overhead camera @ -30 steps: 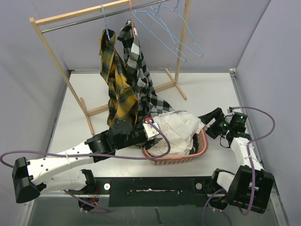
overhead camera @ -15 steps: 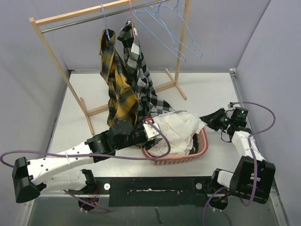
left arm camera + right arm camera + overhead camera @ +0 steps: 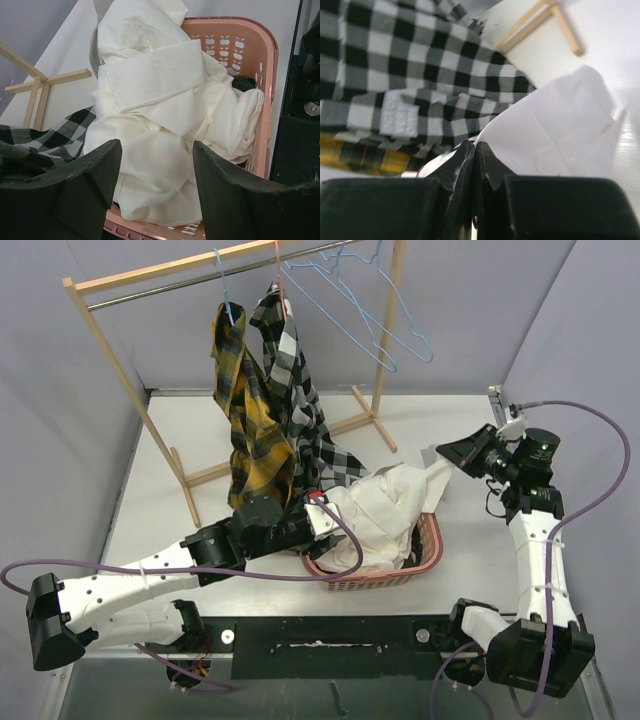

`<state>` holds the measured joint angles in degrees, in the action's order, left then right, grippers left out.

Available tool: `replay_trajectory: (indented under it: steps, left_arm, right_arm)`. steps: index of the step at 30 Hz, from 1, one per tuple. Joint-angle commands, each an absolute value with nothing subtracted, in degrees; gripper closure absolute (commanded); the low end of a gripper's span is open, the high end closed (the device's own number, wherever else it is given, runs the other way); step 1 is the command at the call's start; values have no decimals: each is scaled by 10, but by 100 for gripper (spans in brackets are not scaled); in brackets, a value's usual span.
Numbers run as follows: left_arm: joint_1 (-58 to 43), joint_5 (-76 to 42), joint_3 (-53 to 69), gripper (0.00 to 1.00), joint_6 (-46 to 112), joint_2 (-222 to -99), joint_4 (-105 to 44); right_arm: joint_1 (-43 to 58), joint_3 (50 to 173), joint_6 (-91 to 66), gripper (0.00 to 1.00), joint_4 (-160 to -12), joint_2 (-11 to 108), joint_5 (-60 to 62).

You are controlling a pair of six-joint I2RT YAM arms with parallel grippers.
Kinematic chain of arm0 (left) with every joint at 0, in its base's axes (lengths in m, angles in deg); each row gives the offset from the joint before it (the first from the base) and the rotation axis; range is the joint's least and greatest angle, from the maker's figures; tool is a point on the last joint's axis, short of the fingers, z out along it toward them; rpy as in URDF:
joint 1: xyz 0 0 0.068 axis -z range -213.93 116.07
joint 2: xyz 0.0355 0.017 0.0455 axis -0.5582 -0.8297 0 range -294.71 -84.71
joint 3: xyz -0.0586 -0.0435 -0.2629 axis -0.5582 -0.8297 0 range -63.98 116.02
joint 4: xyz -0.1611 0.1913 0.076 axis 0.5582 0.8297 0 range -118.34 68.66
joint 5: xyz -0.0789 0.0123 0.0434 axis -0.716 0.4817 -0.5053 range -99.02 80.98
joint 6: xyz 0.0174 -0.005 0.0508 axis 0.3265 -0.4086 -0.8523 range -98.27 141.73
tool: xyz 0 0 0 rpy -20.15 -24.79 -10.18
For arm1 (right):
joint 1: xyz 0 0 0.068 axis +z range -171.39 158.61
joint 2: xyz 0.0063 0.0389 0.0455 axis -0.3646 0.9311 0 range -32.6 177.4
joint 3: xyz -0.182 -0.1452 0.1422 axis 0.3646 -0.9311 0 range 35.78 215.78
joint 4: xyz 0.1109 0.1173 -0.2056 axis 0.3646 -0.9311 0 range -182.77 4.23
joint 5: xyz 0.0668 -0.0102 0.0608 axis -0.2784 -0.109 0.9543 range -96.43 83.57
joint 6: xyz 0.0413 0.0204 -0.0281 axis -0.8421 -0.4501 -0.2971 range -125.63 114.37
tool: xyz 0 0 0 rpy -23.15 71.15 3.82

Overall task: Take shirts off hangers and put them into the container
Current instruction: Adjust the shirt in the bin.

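Your right pincer is pressed together on a corner of the white shirt. It holds that corner up above the table, just beyond the far right corner of the pink basket. From the pinch the cloth slopes down into the basket, where the rest of the shirt lies heaped and spills over the far rim. In the right wrist view you see the two fingertips tight against each other with white cloth just past them, though the pinched edge itself is hidden there.

Your left pincer sits at the basket's left end with its fingers spread. The left wrist view shows the white heap below the gap, and neither finger grips it. A dark bit of cloth shows under the white shirt by the basket wall; you cannot tell what it is.

The yellow-and-black plaid shirt hangs from a light blue hanger on the rack. Beside it the black-and-white check shirt hangs from the pink-red hanger. Both shirts trail down to the table by the left arm, and the check one reaches the basket's far left corner. Two bare blue hangers hang at the rail's right end
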<state>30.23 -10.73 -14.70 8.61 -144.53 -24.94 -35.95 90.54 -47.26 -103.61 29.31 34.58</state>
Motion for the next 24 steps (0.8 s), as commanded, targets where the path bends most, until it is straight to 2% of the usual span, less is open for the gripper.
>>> replay_trajectory:
  steps: [1,12,16,24]
  left_arm:
    - [306,-96,-126,43,85,-1439,-266]
    - [303,-54,-126,42,90,-1438,-271]
    - [300,-28,-135,42,89,-1424,-284]
    - [282,33,-145,43,105,-1399,-311]
  right_arm:
    - [-290,972,-385,100,-1102,233,329]
    - [-85,1084,-255,99,-1279,164,249]
    - [-67,1123,-243,98,-1313,151,262]
    - [-67,1135,-253,96,-1333,151,377]
